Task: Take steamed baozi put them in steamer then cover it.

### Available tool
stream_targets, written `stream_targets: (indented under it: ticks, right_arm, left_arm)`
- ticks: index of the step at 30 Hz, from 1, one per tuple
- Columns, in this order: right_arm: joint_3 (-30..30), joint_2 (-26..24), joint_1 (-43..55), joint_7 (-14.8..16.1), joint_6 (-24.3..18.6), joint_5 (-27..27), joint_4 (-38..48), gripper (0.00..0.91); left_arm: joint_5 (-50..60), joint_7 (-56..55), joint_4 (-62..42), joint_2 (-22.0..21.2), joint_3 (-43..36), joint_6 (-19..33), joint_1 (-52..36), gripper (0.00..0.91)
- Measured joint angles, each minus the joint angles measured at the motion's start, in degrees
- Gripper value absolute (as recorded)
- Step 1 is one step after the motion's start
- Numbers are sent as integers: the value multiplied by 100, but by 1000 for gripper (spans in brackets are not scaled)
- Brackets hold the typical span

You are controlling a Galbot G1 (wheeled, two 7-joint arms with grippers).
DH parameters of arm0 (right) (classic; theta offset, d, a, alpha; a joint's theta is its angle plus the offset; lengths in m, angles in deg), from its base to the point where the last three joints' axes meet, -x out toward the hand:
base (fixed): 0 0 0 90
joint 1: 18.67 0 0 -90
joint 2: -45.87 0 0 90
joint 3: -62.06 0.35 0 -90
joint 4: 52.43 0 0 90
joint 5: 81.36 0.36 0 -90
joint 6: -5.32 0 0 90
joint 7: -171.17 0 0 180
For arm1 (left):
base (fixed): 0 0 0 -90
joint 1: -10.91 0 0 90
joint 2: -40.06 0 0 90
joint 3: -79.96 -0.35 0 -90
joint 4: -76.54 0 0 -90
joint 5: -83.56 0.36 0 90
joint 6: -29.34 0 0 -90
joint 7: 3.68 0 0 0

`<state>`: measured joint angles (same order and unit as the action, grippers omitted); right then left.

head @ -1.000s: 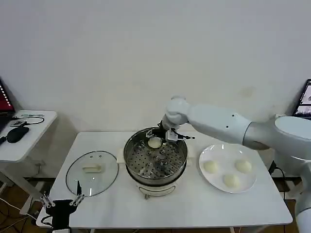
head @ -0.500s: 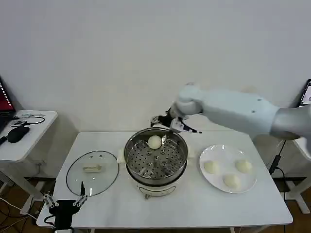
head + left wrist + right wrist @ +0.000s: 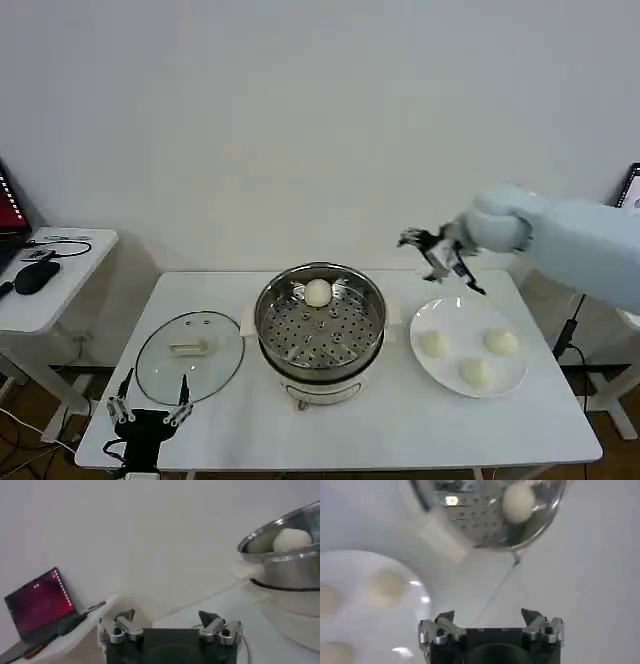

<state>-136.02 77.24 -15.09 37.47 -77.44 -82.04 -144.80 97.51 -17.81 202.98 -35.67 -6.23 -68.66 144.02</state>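
Steamer (image 3: 320,325) mouth open from above, one baozi (image 3: 318,292) at its far side, rest of perforated tray bare. Right gripper (image 3: 437,258), fingers spread and empty, hangs in clear air above the plate's (image 3: 510,383) far edge; three buns there, gaps between. Cover (image 3: 190,356) lies flat left of steamer, just beside it, bare tabletop (image 3: 400,425) in front.

A bare lab or test room: plain white wall (image 3: 300,100), white folding table (image 3: 250,420), a side desk (image 3: 60,275) at left carrying a laptop (image 3: 40,605) and cables
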Motion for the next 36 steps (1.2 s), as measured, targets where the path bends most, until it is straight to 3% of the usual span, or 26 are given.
stream_targets:
  ticks: [8,16,36]
  right_arm:
    - [668,-333,-1009,207,439,89,76,907]
    - [1273,-302,-1906,415,569,72,387,907]
    - [2303,1066,-3035,945,78,-323,2228,907]
  left_arm:
    - [104,45,2,-6,-25,-6,29,907]
    - [108,48,-74,22,70,-7,13,907]
    - [129,-7,-143,-47,222,20,95,907]
